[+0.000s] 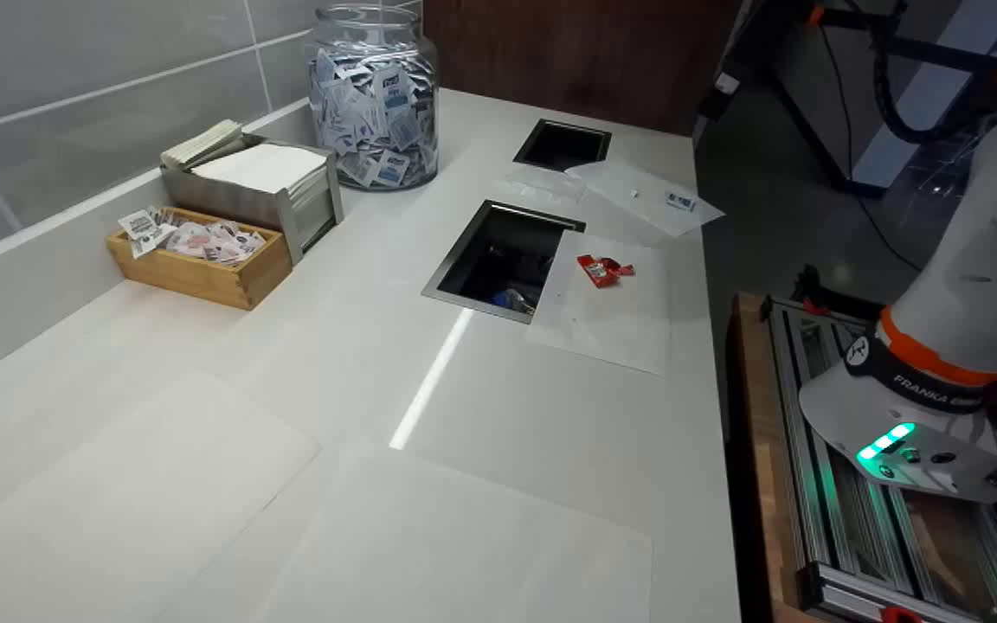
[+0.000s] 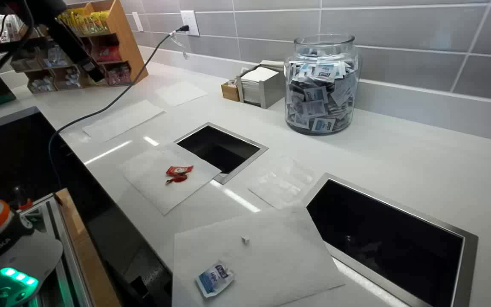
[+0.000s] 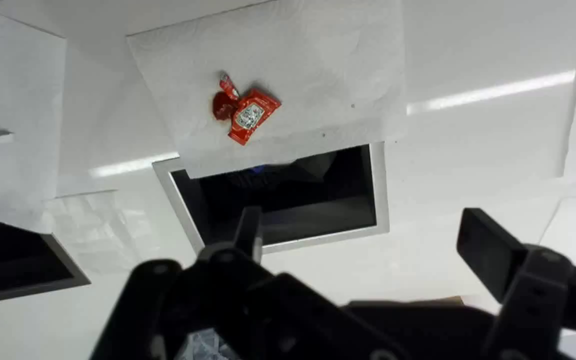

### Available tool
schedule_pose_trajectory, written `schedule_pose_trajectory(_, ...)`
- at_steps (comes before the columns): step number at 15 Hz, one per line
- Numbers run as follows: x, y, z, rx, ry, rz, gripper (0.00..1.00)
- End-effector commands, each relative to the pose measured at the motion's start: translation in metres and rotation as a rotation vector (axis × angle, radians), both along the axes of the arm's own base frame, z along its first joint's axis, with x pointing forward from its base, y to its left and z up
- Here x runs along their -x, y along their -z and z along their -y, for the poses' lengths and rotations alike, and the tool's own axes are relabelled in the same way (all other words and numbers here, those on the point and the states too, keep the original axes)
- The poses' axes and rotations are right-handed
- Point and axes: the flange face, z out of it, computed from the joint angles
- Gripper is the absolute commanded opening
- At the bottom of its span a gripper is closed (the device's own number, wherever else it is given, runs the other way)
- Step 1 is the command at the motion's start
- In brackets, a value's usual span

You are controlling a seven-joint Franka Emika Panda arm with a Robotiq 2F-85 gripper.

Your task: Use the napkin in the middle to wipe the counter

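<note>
Counter off-white; middle napkin white; ketchup packet red; wall grey, pale-gridded.

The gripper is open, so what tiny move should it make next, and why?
Perhaps shift the open gripper over a bare edge of the napkin with the red packet on it, ready to pinch. That napkin looks like the middle one, the gripper holds nothing, and dark red sauce sits beside the packet, so a bare edge seems cleaner to grab.
</note>
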Motion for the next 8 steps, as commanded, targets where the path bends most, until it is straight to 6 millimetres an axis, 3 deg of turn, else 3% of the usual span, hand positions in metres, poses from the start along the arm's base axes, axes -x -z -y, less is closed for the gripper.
schedule_pose_trajectory(1,0.001,0.008,0.000,0.000,0.001,-0.020,1.00)
schedule_pose_trajectory(3,0.002,0.021,0.001,0.000,0.001,-0.051,1.00)
schedule_pose_trajectory(6,0.001,0.022,0.001,-0.001,0.001,-0.055,1.00)
schedule_pose_trajectory(8,-0.007,0.007,0.034,-0.025,0.162,0.000,1.00)
